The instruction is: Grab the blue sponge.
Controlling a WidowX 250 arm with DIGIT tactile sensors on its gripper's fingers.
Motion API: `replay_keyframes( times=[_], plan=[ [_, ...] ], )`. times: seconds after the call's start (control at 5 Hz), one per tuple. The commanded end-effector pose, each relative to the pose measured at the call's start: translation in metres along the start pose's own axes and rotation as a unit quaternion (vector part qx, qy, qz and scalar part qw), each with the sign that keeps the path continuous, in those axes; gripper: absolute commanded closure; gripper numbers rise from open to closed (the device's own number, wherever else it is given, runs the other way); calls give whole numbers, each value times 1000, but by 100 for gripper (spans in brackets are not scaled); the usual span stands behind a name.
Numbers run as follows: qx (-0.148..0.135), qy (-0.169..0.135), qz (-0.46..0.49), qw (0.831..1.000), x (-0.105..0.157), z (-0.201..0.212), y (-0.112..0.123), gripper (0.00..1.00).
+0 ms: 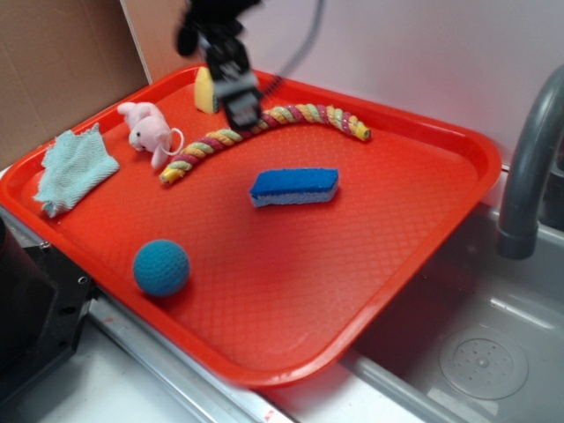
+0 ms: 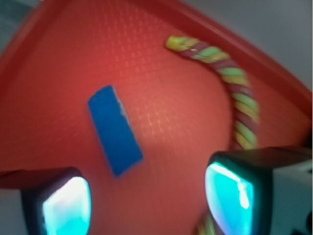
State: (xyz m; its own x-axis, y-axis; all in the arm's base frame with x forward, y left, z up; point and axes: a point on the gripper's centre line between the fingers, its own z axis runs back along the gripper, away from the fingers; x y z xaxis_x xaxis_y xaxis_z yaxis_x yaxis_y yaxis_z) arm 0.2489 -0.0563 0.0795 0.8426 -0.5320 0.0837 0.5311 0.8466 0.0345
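Tool point(image 1: 240, 107) positioned above the far part of the red tray point(image 1: 423, 238), over bare tray between the multicoloured twisted rope point(image 1: 304, 115) and the blue sponge. Fingers point(image 2: 66, 203) spread wide apart in the wrist view, nothing held between them. Tool raised clear of the tray surface; motion blur on the arm in the exterior view.

Blue sponge point(image 1: 294, 187) lying flat near the tray centre, on the near side of the rope and well apart from the tool, not touching it. Bright blue face up, pale lower layer visible along its front edge. In the wrist view, blue sponge point(image 2: 115, 130) set ahead of the left-hand finger, long axis running diagonally, outside the gap between the fingers.

Yellow sponge point(image 1: 205, 90) standing at the far tray rim, just behind the tool. Pink plush toy point(image 1: 148, 130) beside the left end of the rope. Pale green cloth point(image 1: 72, 167) at the left tray edge. Round blue knitted ball point(image 1: 161, 267) near the front-left rim, well apart from the blue sponge. Grey faucet point(image 1: 524, 167) and sink basin point(image 1: 480, 352) to the right of the tray.
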Motion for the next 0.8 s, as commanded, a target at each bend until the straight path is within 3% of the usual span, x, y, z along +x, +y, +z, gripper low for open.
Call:
replay_keyframes(
  times=[0.0, 0.2, 0.4, 0.6],
  plan=[
    [-1, 0, -35, 999, 11, -47, -15, 0],
    [-4, 6, -6, 1000, 12, -47, -17, 15],
    [4, 8, 20, 1000, 16, -45, -21, 100],
    [32, 14, 39, 999, 16, -9, -20, 100]
  ],
)
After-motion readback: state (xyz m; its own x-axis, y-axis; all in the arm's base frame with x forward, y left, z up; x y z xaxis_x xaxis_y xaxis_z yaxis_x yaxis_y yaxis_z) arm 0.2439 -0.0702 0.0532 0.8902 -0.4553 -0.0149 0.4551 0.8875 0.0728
